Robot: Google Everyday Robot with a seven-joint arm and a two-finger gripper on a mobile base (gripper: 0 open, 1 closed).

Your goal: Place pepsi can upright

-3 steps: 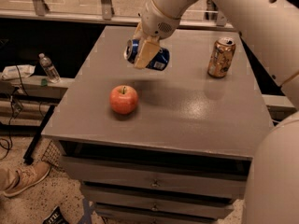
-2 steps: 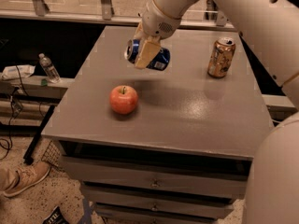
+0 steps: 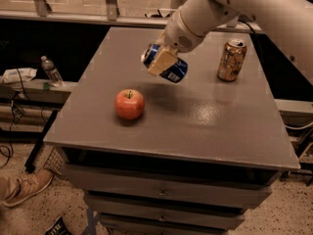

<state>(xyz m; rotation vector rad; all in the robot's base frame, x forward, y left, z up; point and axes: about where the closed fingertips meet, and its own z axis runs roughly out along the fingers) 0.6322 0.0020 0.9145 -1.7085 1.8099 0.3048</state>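
The dark blue pepsi can (image 3: 168,67) with white lettering is held on its side in the air above the grey table (image 3: 195,116), its silver top pointing left. My gripper (image 3: 161,61) is shut on the pepsi can, with one tan finger (image 3: 162,62) across its front. The can hangs above the middle of the table, up and to the right of the apple.
A red apple (image 3: 129,104) sits on the table's left front part. A gold-brown can (image 3: 232,59) stands upright at the right back. A plastic bottle (image 3: 51,71) stands on a low shelf to the left. A shoe (image 3: 27,186) is on the floor at lower left.
The gripper and the pepsi can have shifted slightly to the right and a little lower; the can stays tilted on its side in the grip.
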